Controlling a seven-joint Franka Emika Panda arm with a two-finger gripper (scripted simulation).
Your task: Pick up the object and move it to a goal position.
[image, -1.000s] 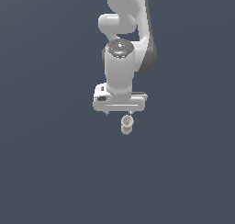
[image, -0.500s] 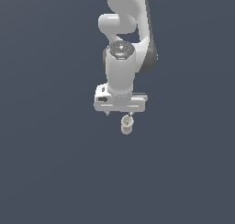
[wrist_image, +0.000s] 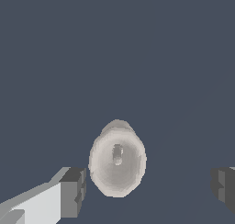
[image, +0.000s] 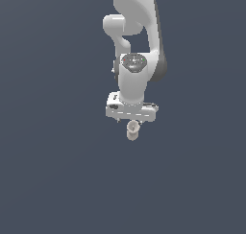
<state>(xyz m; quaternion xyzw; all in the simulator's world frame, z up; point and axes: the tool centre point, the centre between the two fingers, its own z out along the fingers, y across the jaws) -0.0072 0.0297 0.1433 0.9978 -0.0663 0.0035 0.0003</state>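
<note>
You'll find no writing or labels to read anywhere. The object (wrist_image: 117, 161) is a pale beige, matte, cup-like cylinder with a round rim, seen end-on in your wrist view (a small dark hollow sits at its centre). It lies between the dark grey fingertips (wrist_image: 73, 191), closer to one, with visible gaps on both sides. The gripper (image: 130, 123) hangs directly above it, jaws spread wide, holding nothing. Plain dark slate-grey surface (image: 57, 170) surrounds everything.

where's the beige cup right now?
In the exterior view the beige cup sits just below the gripper, near frame center. In the wrist view it lies between the open fingers, nearer one of them.
</note>
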